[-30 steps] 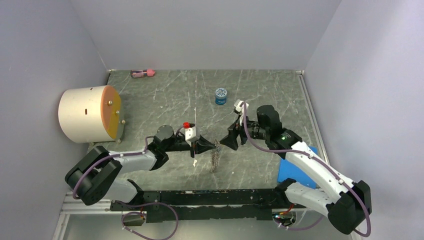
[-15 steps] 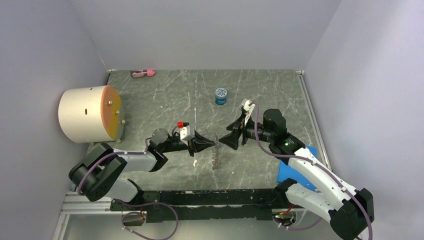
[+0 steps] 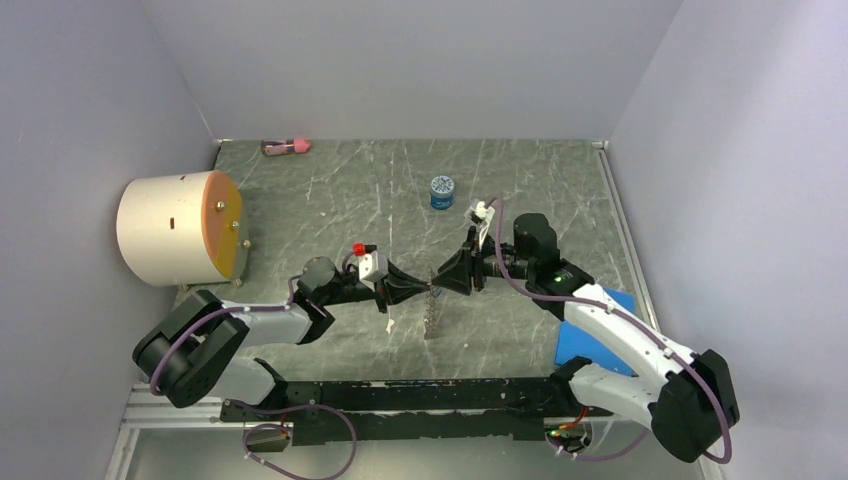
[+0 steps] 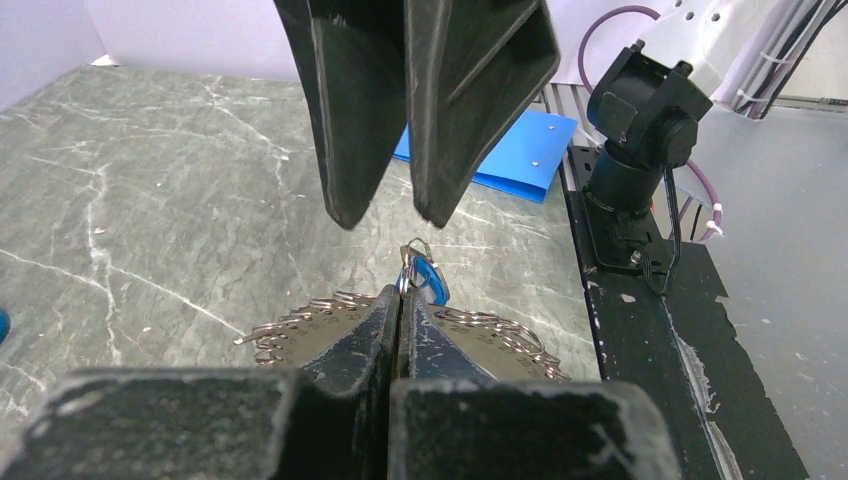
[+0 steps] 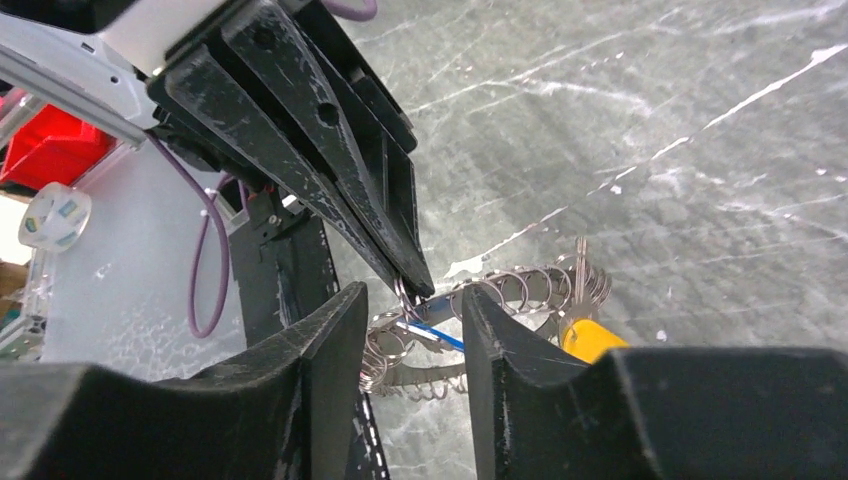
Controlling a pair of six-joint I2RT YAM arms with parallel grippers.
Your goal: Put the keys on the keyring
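My left gripper (image 3: 424,290) is shut, and its tips pinch the small split ring that carries the blue key (image 4: 428,276). The keyring (image 3: 430,318), a greyish band strung with several small wire rings, hangs below those tips. It runs across beneath the fingers in the left wrist view (image 4: 300,322). My right gripper (image 3: 442,280) is open. Its fingers straddle the left tips and the blue key (image 5: 432,334) in the right wrist view. The yellow key (image 5: 590,338) hangs on the keyring (image 5: 520,285) just right of the right finger.
A round blue jar (image 3: 442,192) stands behind the grippers. A white drum with an orange face (image 3: 180,228) is at the left, a pink object (image 3: 285,146) at the back wall. A blue sheet (image 3: 590,335) lies at the right near edge. A white scrap (image 3: 389,325) lies near the keyring.
My right gripper has moved left and closed the gap, so its open fingers now sit around the left gripper's tips. The left gripper and the hanging keyring have hardly moved.
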